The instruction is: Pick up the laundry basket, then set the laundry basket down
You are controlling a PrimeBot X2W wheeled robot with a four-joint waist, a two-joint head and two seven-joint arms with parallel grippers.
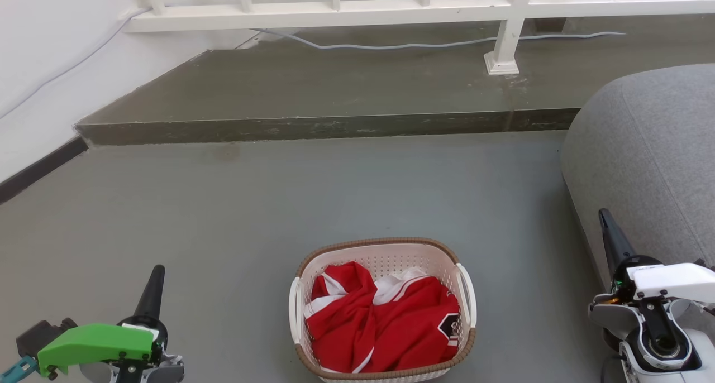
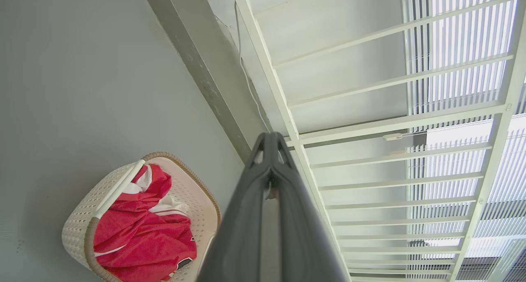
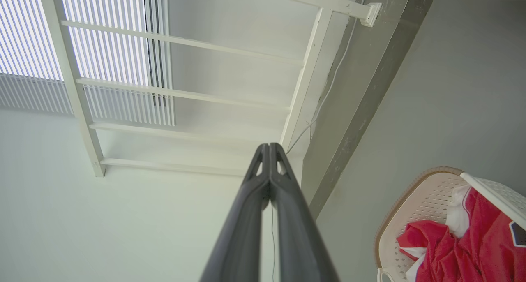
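Note:
The laundry basket [image 1: 382,249] stands on the grey floor at the bottom middle of the head view, cream-white and perforated with a brown rim and white side handles, holding red and white clothing [image 1: 385,321]. It also appears at the lower left of the left wrist view as the laundry basket [image 2: 78,220] and at the lower right of the right wrist view as the laundry basket [image 3: 415,204]. My left gripper [image 1: 158,271] is shut, well to the basket's left. My right gripper [image 1: 603,214] is shut, well to its right. Both are empty.
A raised dark step [image 1: 313,126] runs across behind the basket, with a white railing [image 1: 346,12] and a pale cable [image 1: 424,45] on it. A grey upholstered seat [image 1: 653,154] stands at the right, close to my right arm. A white wall [image 1: 50,48] lies at the left.

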